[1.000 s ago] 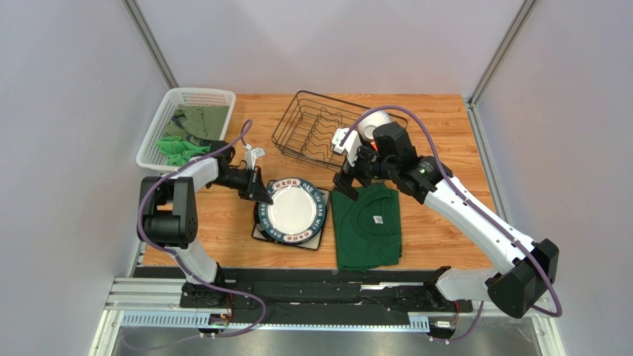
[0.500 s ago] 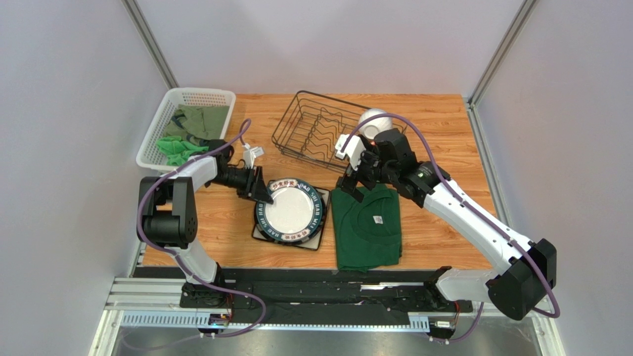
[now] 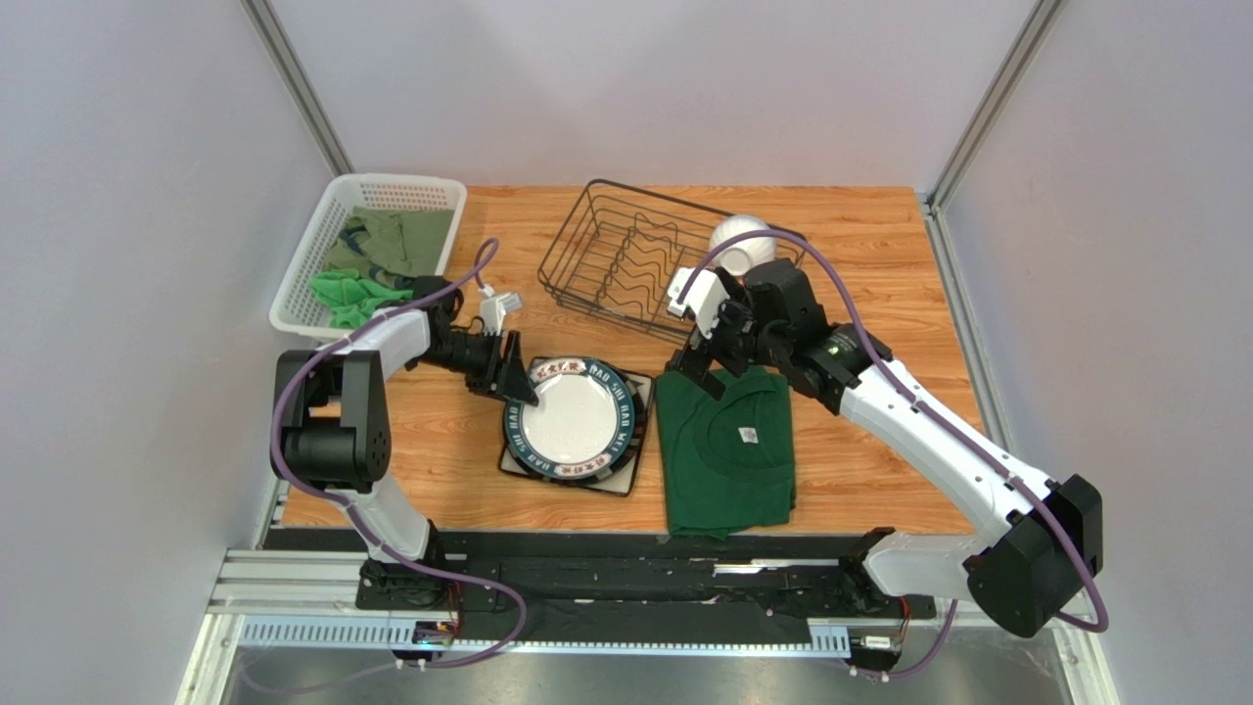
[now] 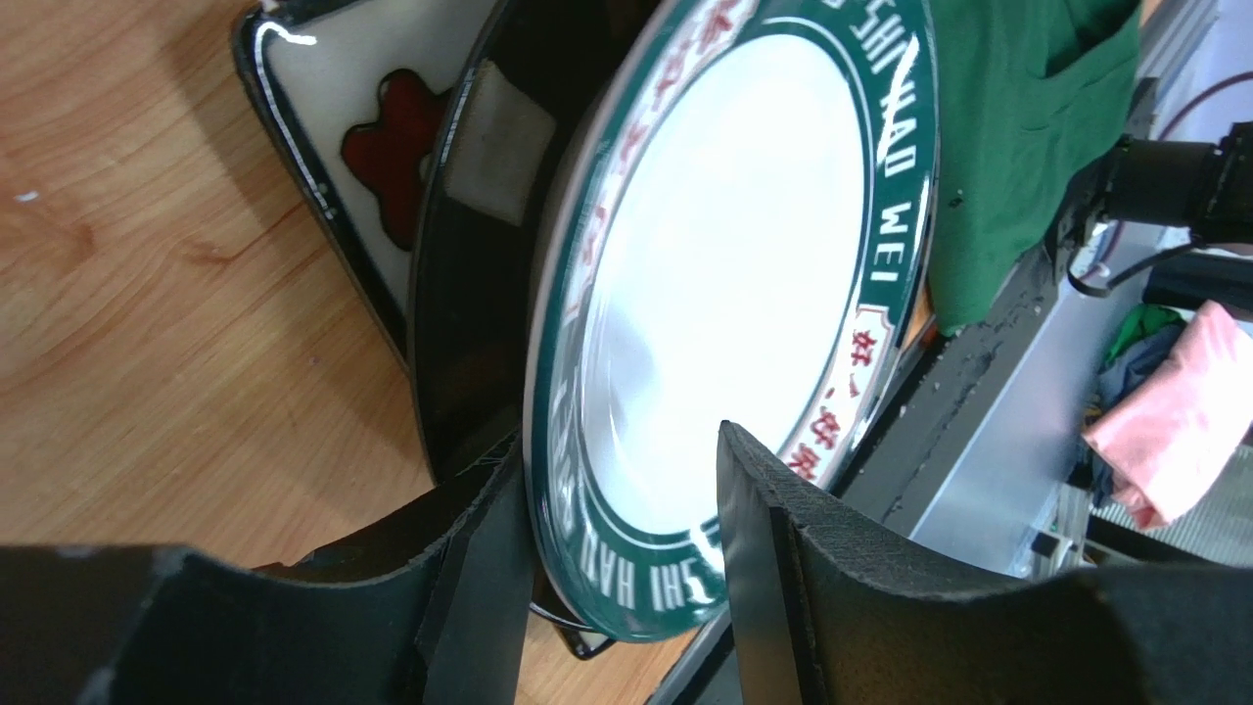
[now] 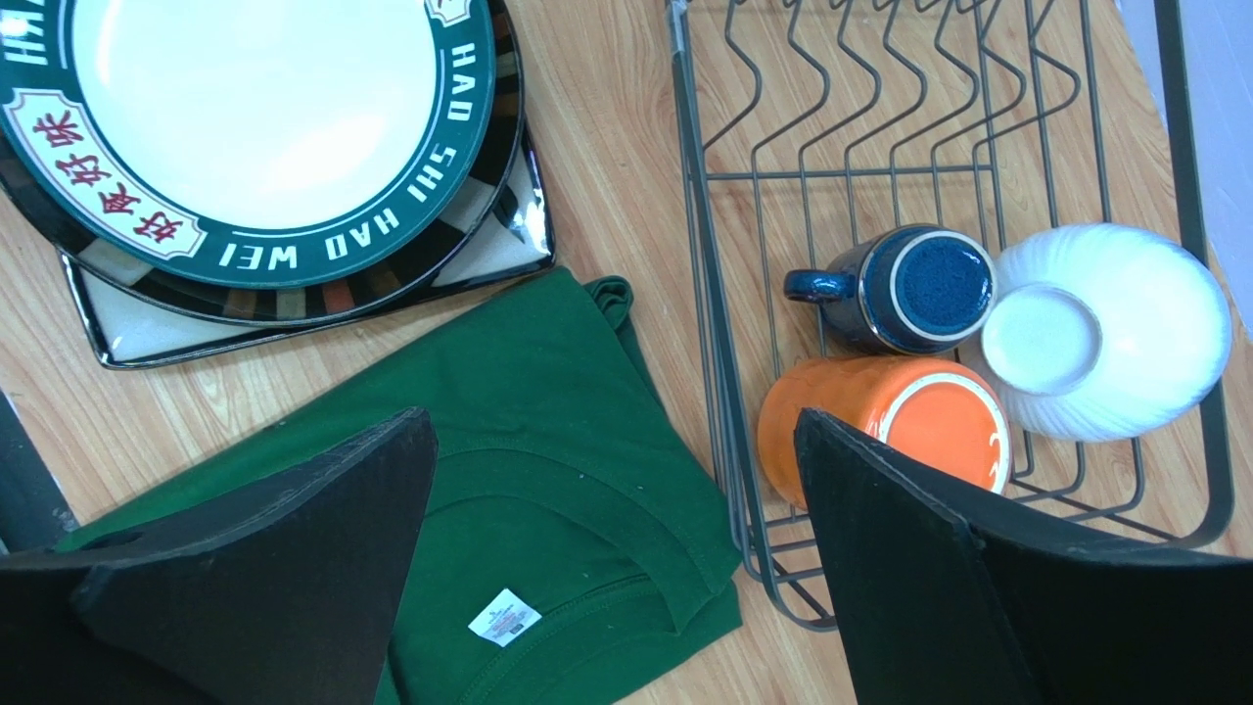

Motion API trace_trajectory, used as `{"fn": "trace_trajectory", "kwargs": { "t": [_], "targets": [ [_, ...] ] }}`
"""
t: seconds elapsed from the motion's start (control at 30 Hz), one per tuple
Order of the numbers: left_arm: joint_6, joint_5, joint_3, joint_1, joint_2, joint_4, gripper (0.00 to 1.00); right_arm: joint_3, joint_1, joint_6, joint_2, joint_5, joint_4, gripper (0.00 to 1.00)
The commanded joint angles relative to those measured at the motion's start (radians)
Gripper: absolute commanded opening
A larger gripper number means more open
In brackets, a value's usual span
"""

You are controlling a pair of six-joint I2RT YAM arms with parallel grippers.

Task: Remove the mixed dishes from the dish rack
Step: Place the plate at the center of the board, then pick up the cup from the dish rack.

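As the left jaws let go of the tilted plate [image 4: 736, 250], seemingly to lay it flat, the empty, wide-open right jaws should next reach into the rack [image 3: 633, 257].

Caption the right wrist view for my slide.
Right gripper open above green shirt; blue mug, orange mug and white bowl in the dish rack.
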Motion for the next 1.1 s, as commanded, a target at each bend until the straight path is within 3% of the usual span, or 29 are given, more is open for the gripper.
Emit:
{"fn": "trace_trajectory", "kwargs": {
  "t": [0.0,0.63,1.07],
  "targets": [
    [-0.011,-0.058,0.037,0.005,-0.053,0.011,0.55,-0.006,-0.008,-0.023,-0.032,0.045,0.04,1.0],
    [-0.019,-0.222,0.032,0.004,-0.204,0.057,0.65,0.121,-0.048,0.048,0.085,0.223,0.046,1.0],
    [0.047,-0.233,0.042,0.004,-0.334,0.062,0.72,0.402,-0.13,0.119,0.384,0.328,0.003,1.0]
  ]
}}
